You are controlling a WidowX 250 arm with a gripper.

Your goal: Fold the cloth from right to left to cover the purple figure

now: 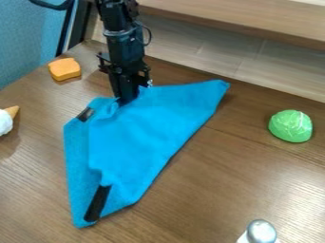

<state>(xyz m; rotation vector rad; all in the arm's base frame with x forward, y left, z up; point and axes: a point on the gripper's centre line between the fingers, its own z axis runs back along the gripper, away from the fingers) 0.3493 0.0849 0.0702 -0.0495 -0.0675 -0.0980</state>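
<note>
The black gripper (pixel 126 98) points down at the upper left part of the blue cloth (pixel 149 130), its fingers together and shut on a bunched fold of it. The cloth lies doubled over in a slanted shape, one corner stretching to the upper right and another to the lower left. A black strip shows at its lower left and a small dark patch near its upper left edge. Whatever lies beneath the cloth is hidden.
An orange block (pixel 64 69) sits at the upper left, an ice-cream toy (pixel 6 121) at the left edge. To the right is a green ball-like toy (pixel 291 126); a silver-topped object (pixel 261 232) stands at the bottom right. A wooden ledge (pixel 254 23) runs behind the table (pixel 209 199).
</note>
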